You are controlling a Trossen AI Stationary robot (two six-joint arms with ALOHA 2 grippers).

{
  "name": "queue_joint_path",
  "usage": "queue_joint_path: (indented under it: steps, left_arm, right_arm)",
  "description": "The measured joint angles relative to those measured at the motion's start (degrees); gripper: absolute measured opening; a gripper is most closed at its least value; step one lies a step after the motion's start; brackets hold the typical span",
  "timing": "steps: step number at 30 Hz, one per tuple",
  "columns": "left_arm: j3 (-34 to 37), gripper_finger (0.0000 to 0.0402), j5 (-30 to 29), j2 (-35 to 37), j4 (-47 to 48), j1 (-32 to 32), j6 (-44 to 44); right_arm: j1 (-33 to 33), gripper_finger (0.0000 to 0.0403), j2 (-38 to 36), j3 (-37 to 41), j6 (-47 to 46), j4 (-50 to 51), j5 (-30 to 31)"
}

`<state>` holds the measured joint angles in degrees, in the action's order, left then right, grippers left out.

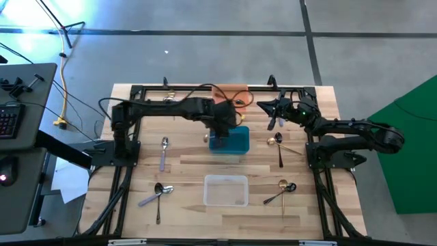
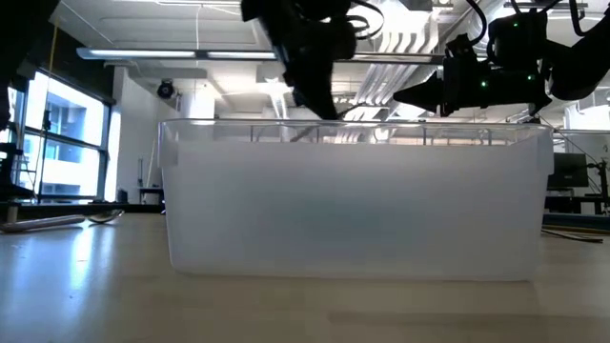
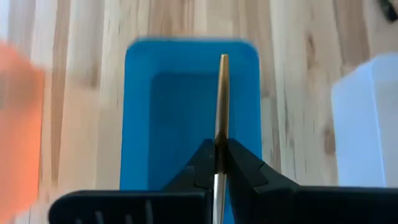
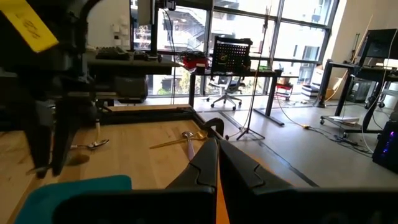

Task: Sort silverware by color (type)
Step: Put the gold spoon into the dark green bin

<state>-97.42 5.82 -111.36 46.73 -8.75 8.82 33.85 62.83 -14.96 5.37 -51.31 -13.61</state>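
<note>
Risk lay in release — left pincer clenched a gold utensil above the teal bin; tilted, it might glance off the rim. Right pincer stayed out, clenched empty.

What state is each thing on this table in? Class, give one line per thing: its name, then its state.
Left gripper: shut on the gold utensil, above the teal bin.
Gold utensil: held, handle pointing out over the bin.
Teal bin: upright, open-topped.
Clear bin: upright, appears empty.
Orange bin: partly hidden by the left arm.
Right gripper: shut, holding nothing, raised.
Loose spoons: lying flat on the table.
</note>
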Motion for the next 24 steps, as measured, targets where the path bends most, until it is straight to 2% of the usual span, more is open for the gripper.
queue_joint_path:
  steps: [6, 18, 24]
  left_arm:
    - [-6.8, 0.0005, -0.2, -4.2, 1.9, 0.3, 4.9]
    - [-12.6, 0.0005, -0.5, -14.0, 3.1, 0.2, 15.7]
    - [-13.1, 0.0006, -0.8, -16.0, 5.0, 0.0, 19.0]
  right_arm:
    - [0.0, 0.0000, 0.0, 0.0, 0.0, 0.0, 0.0]
    - [0.0, 0.0000, 0.0, 0.0, 0.1, 0.1, 0.0]
    - [0.0, 0.0000, 0.0, 0.0, 0.1, 0.2, 0.0]
